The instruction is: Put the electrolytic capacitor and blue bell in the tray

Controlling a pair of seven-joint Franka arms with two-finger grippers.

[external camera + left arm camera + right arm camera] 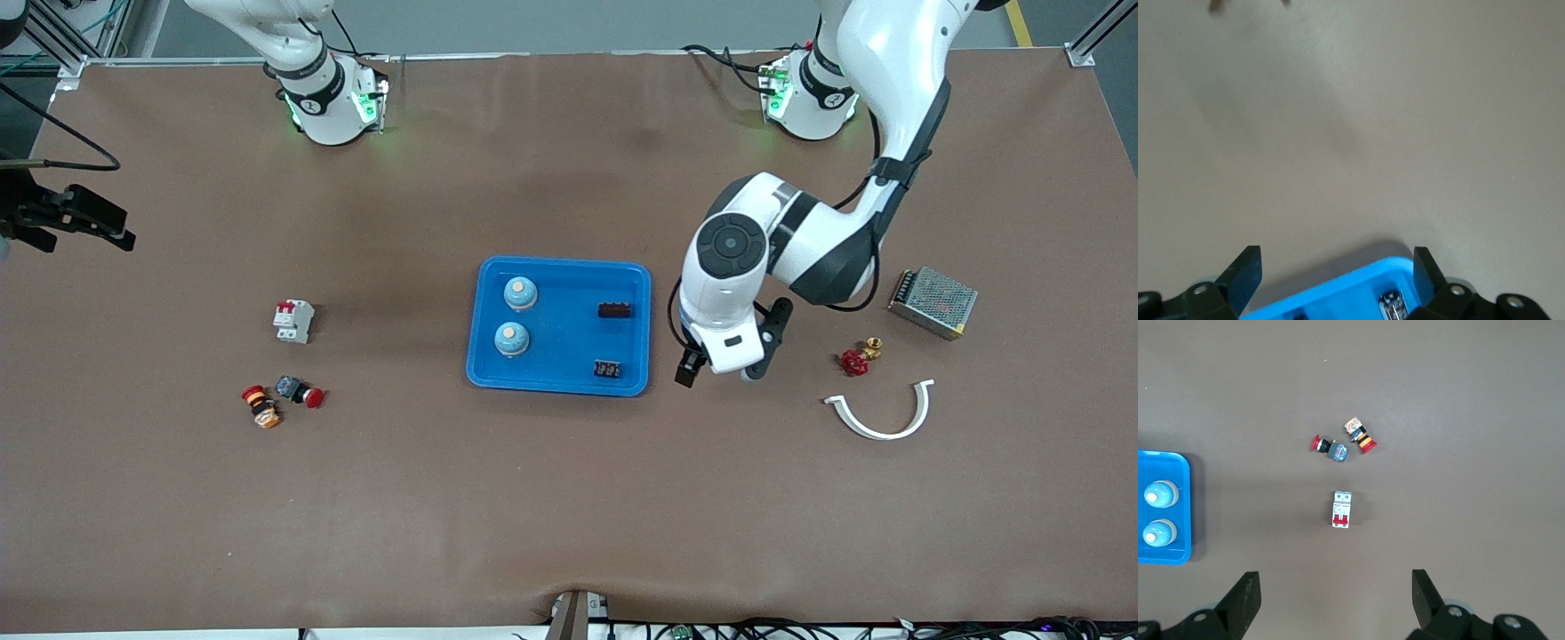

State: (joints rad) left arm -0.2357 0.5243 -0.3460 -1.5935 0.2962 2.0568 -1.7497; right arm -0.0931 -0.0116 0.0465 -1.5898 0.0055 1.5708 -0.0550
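Note:
The blue tray (558,267) lies mid-table. In it stand two light blue bells (520,292) (511,339), side by side at the end toward the right arm. A small dark electrolytic capacitor (607,369) with silver marks lies near the tray's corner toward the left arm, and a second dark part (615,309) lies farther from the front camera. My left gripper (717,373) hangs open and empty just off the tray's end. In the left wrist view the tray's corner (1358,280) and the capacitor (1391,303) show between its open fingers. My right gripper (84,233) waits open, high over its end of the table.
A white circuit breaker (293,320) and two red push buttons (300,391) (262,407) lie toward the right arm's end. Toward the left arm's end are a red valve (858,357), a white curved clip (880,413) and a metal power supply (933,302).

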